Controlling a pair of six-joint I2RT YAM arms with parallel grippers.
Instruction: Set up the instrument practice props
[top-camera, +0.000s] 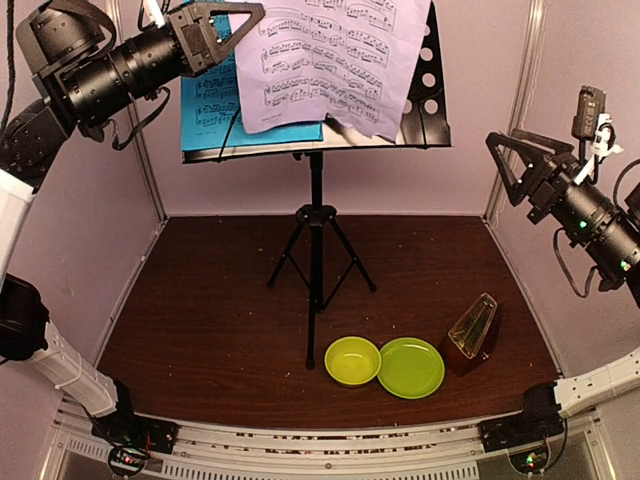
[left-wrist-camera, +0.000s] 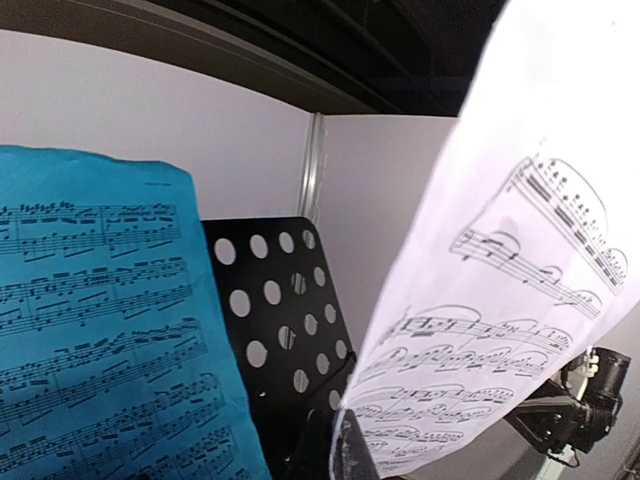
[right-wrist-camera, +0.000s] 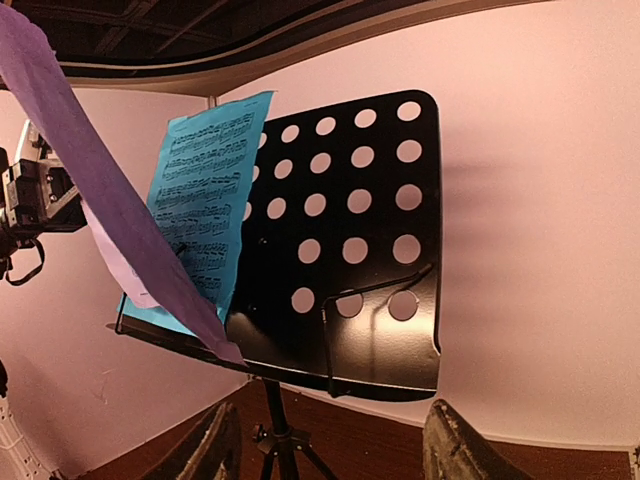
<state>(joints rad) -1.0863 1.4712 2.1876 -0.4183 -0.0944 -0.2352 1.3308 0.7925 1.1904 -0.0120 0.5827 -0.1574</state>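
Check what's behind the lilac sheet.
The cyan sheet, its right part overlapped, and the black perforated music stand, bare along its right strip. From above, the stand's middle behind the lilac sheet is covered.

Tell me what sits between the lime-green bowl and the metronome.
The lime-green plate lies between the lime-green bowl and the brown metronome, on the dark tabletop; nothing else is in that stretch. The top external view shows it.
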